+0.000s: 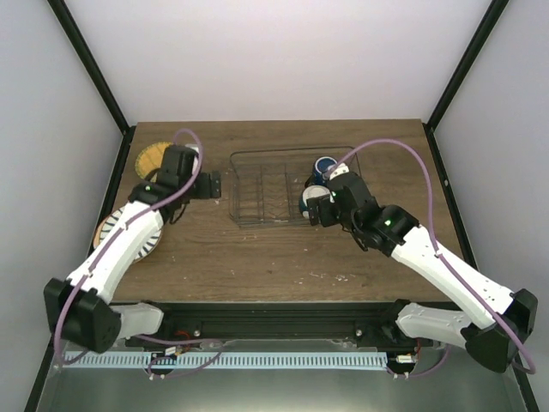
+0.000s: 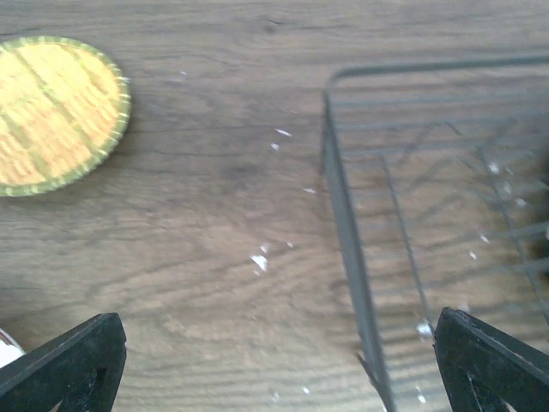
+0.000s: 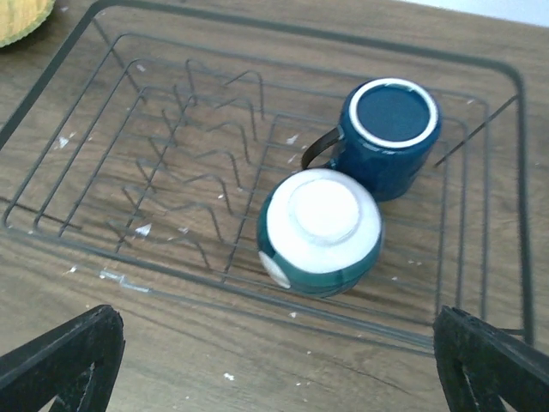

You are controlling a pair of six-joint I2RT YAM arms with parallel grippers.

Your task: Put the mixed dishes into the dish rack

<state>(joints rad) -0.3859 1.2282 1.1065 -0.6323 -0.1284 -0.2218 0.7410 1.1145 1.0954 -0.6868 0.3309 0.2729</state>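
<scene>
Hands spread, rack part loaded
Your left hand hangs empty at the rack's edge; the yellow plate lies flat on the table beyond: stiff, slick, breakable, so pinch its rim. Your right hand gapes over the racked bowl and cup.

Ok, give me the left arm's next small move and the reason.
Probably swing the left tool over to the yellow plate and lower it at the rim. The tool is open and empty, the cup and bowl already sit upside down in the rack, and that plate lies flat on the table.
</scene>
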